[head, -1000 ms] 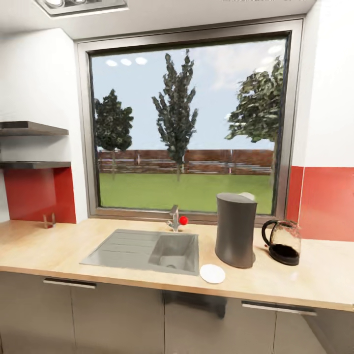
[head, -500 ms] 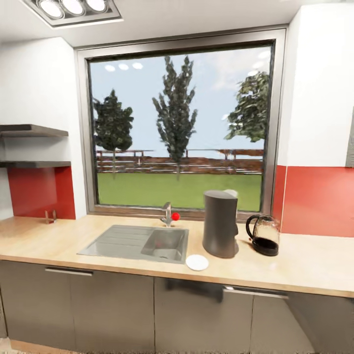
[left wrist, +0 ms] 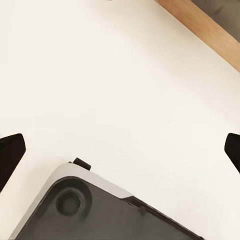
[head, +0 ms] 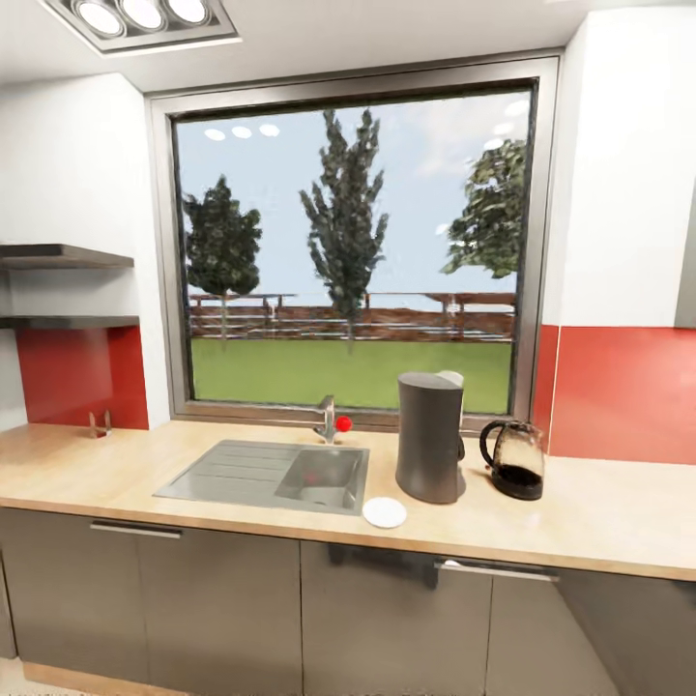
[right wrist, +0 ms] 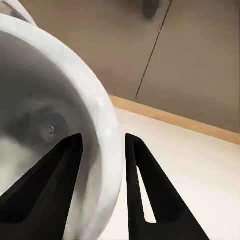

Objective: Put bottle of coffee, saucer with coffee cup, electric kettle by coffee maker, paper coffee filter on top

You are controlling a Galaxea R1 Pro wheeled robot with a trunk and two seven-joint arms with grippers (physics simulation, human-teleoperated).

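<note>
— What is seen on the counter (head: 116, 474)?
— A saucer (head: 385, 512) beside the coffee maker (head: 429, 450), a kettle (head: 514, 460) just right, a sink (head: 271, 476) left.
— And the grippers?
— A cup (right wrist: 55, 125) rim is pinched by the right gripper (right wrist: 102, 150); the left gripper (left wrist: 120, 150) is spread wide, unloaded.

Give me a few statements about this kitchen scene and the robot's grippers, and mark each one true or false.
1. The tall dark grey coffee maker stands on the wooden countertop, right of the steel sink. True.
2. The small white round saucer lies inside the sink. False: it lies on the countertop near the front edge.
3. The glass electric kettle with a black handle stands right of the coffee maker. True.
4. The right gripper is empty. False: its fingers straddle the rim of a white cup.
5. The left gripper's fingers are closed together. False: they are wide apart.
</note>
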